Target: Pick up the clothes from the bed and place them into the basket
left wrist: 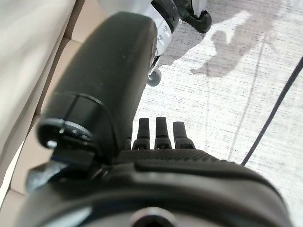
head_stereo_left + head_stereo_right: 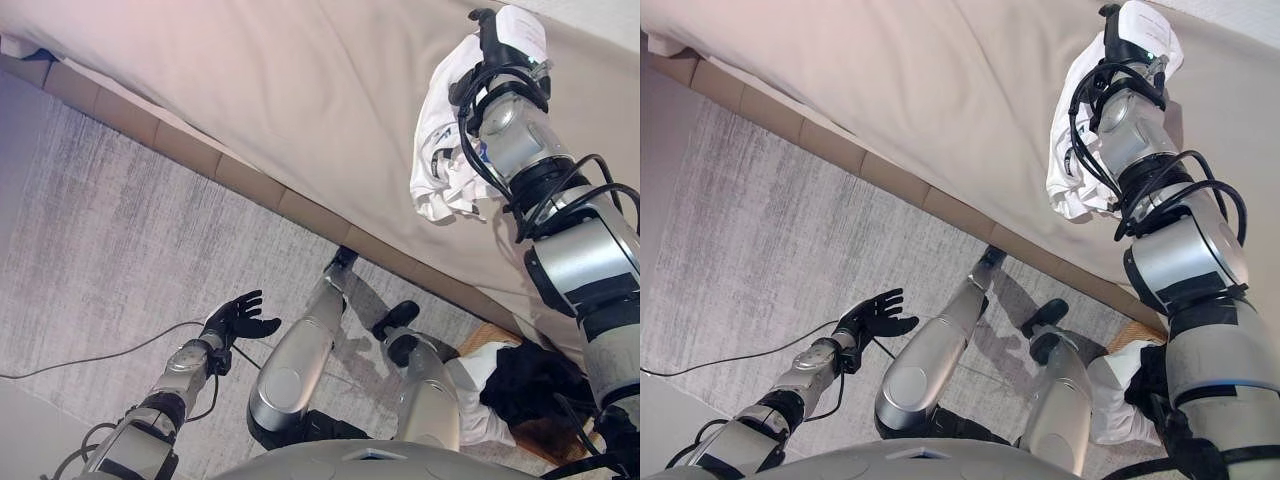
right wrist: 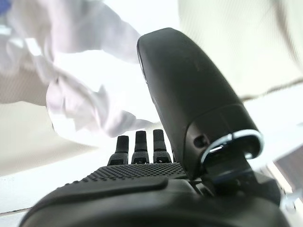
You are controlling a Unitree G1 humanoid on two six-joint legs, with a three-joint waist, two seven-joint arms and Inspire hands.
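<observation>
A white garment [image 2: 440, 170] lies under my right hand [image 2: 497, 45], which is raised over the beige bed [image 2: 300, 90] at the upper right. The fingers are straight and open, and the garment lies beside my forearm, on the sheet. It also shows in the right wrist view [image 3: 80, 94] past my straight fingers [image 3: 137, 142]. A wicker basket [image 2: 487, 335] stands on the floor at the lower right, holding a black garment [image 2: 535, 380] and a white one [image 2: 480, 385]. My left hand [image 2: 238, 318] is open and empty, low over the carpet.
The bed's tan padded side rail [image 2: 250, 185] runs diagonally from upper left to lower right. Grey carpet [image 2: 110, 230] lies below it.
</observation>
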